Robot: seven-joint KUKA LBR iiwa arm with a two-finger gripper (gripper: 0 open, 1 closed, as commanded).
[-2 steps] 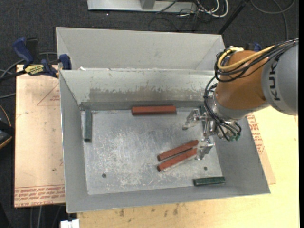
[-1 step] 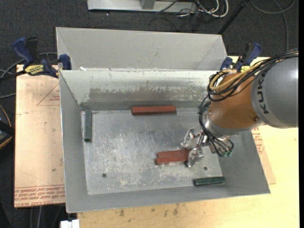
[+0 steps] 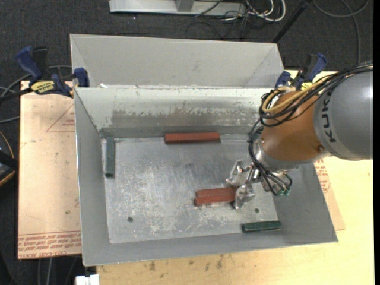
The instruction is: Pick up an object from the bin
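— The red-brown block lies right of middle on the bin floor. Our gripper stands spread at its right end, clasping nothing.
— If we pinch only that end, the block may swivel out towards the dark green bar.

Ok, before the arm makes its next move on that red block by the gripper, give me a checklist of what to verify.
1. Gripper sits at the right end of the red block: ok.
2. Red block lies flat on the floor of the bin, touching no other loose thing: ok.
3. Green bar at the front right lies apart from the gripper and the red block: ok.
4. Red block lies away from the bin's walls: ok.
5. Firm hold on the red block: cannot tell.
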